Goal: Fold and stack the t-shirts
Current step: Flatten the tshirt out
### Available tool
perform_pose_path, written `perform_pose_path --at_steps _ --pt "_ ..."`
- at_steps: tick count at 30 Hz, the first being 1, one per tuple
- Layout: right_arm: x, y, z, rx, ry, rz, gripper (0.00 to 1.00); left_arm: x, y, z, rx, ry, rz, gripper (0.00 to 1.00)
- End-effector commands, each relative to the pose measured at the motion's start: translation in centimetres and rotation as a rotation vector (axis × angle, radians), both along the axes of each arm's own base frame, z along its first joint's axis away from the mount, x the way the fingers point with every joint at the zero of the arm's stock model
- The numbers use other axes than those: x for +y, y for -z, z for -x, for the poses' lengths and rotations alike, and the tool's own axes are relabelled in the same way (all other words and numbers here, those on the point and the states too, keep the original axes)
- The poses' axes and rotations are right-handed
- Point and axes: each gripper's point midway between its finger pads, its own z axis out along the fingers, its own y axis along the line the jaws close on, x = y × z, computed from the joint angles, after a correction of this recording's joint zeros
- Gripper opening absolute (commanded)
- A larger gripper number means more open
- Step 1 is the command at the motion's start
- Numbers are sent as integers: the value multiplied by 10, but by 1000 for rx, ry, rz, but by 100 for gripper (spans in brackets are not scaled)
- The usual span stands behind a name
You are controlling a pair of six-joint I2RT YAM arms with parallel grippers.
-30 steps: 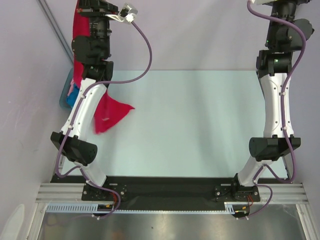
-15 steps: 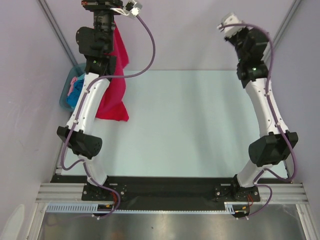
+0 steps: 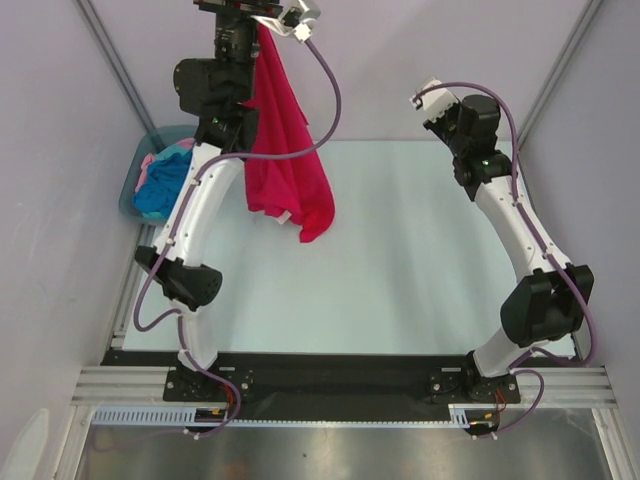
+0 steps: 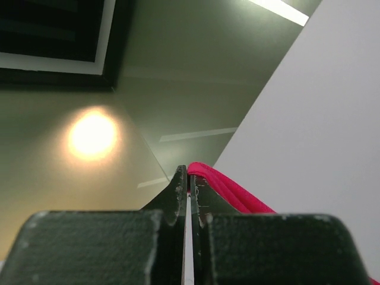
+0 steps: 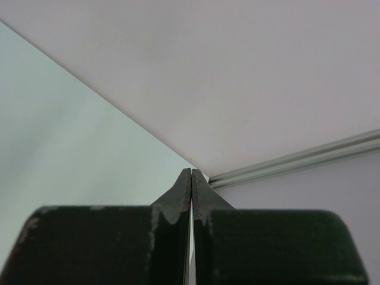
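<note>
The crimson-red t-shirt point(image 3: 285, 150) hangs in the air over the table's back left, bunched at the top and spreading to a loose hem. My left gripper point(image 4: 189, 172) is raised high and shut on its top edge; in the left wrist view a red fold point(image 4: 222, 189) comes out beside the fingertips. A turquoise-blue t-shirt point(image 3: 160, 190) and a pale pink one point(image 3: 158, 160) lie crumpled in the tub at the left. My right gripper point(image 5: 191, 172) is shut with nothing in it, held above the table's back right and facing the back wall.
The grey-teal tub point(image 3: 130, 195) stands off the table's left edge, against the wall. The pale table top point(image 3: 400, 260) spreads between the two arms. Metal frame posts point(image 3: 110, 60) run up the back corners.
My left arm has swung to the right, carrying the red t-shirt from beside the tub to over the table. The right arm has come down and moved left.
</note>
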Motion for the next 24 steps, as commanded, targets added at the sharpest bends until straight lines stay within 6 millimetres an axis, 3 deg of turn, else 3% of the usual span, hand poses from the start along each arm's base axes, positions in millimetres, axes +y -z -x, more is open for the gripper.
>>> perform_pose_path --at_steps 1,6,8,9,10,12,13,16,17,20,24 --pt "-1 -30 13 -86 6 -41 0 5 -23 27 -101 -75 -21 0" --pt "20 -9 20 -11 -51 -39 2 25 23 -42 105 -323 -109 0" --pt "37 12 31 86 -128 -34 10 48 44 -69 177 -444 -132 0" --pt "49 19 38 132 -184 -29 20 62 61 -85 264 -516 -133 0" --pt "63 41 53 235 -235 -8 40 76 74 -99 299 -585 -145 0" --pt "85 61 68 337 -326 -3 54 92 91 -111 359 -639 -118 0" --pt "97 80 87 437 -373 7 69 99 96 -114 379 -657 -114 0" --pt "122 108 124 608 -514 4 86 106 111 -120 418 -705 -121 0" --pt "131 113 133 641 -564 0 88 104 122 -126 427 -708 -138 0" --pt "148 133 154 733 -639 -11 92 102 126 -123 412 -700 -141 0" --pt "170 162 154 833 -680 -41 92 106 128 -124 428 -720 -129 0"
